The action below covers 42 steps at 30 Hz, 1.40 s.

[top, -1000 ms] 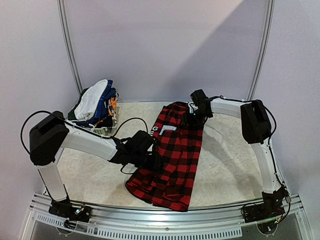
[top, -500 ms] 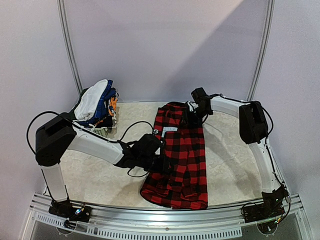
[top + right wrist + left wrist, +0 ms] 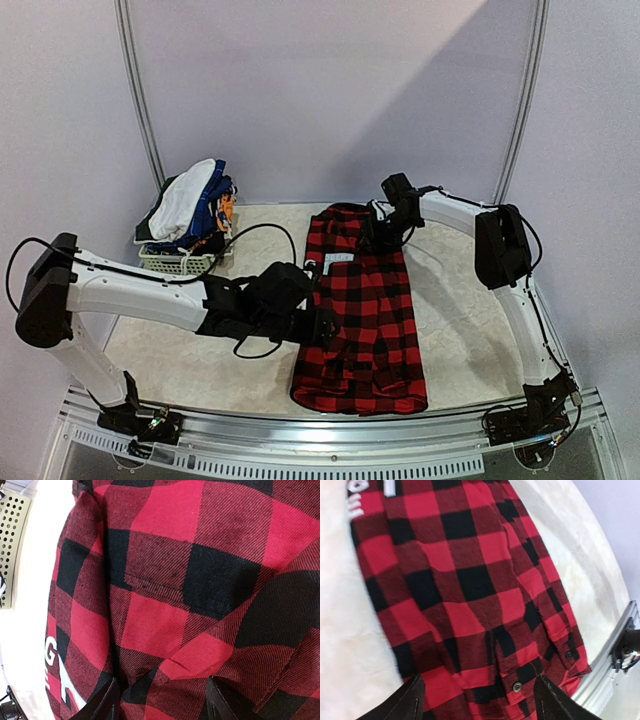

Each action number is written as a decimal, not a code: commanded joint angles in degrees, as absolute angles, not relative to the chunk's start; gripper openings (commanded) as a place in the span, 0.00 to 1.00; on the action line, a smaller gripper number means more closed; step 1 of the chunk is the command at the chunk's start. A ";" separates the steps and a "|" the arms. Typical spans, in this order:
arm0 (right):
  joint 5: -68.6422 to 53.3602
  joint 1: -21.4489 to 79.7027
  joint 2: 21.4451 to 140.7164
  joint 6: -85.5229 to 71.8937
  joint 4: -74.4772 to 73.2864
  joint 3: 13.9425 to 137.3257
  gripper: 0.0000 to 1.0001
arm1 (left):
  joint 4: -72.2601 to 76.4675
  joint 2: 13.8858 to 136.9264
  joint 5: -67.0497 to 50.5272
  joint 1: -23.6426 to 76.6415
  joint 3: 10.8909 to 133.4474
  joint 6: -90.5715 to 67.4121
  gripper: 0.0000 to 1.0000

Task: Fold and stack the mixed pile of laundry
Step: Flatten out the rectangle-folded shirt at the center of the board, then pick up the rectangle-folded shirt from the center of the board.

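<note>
The red-and-black plaid shirt (image 3: 365,310) lies long and narrow.

Open table (image 3: 465,320) right of plaid shirt (image 3: 365,310); basket (image 3: 175,263) far left.

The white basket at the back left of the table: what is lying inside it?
The basket holds a heaped laundry pile, with a white garment on top and blue cloth beside it. Whatever lies deeper in the basket is covered by these.

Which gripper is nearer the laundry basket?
Left. The left gripper is at the left edge of the plaid shirt, in front and right of the basket; the right gripper is over the shirt's far end, farther right.
</note>
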State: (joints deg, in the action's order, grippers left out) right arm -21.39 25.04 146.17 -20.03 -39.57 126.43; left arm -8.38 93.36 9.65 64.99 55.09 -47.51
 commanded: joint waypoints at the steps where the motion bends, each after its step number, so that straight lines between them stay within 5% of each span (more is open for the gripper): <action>1: -22.53 24.82 144.75 -18.44 -41.79 128.75 0.61 | -17.04 91.76 17.19 65.98 56.16 -42.06 0.77; 9: -21.38 25.70 135.88 -16.41 -43.76 125.18 0.66 | -22.60 90.74 20.85 65.92 56.16 -38.69 0.64; 29: -13.61 27.94 99.21 -24.36 -23.11 71.86 0.71 | -13.89 97.70 3.64 66.92 48.43 -42.75 0.34; 36: -11.46 28.51 91.99 -25.83 -22.18 63.46 0.71 | -12.75 99.36 4.53 68.34 47.62 -44.90 0.02; 42: -8.10 29.12 85.80 -27.51 -23.87 57.29 0.71 | -16.99 97.91 7.56 72.12 46.28 -48.85 0.00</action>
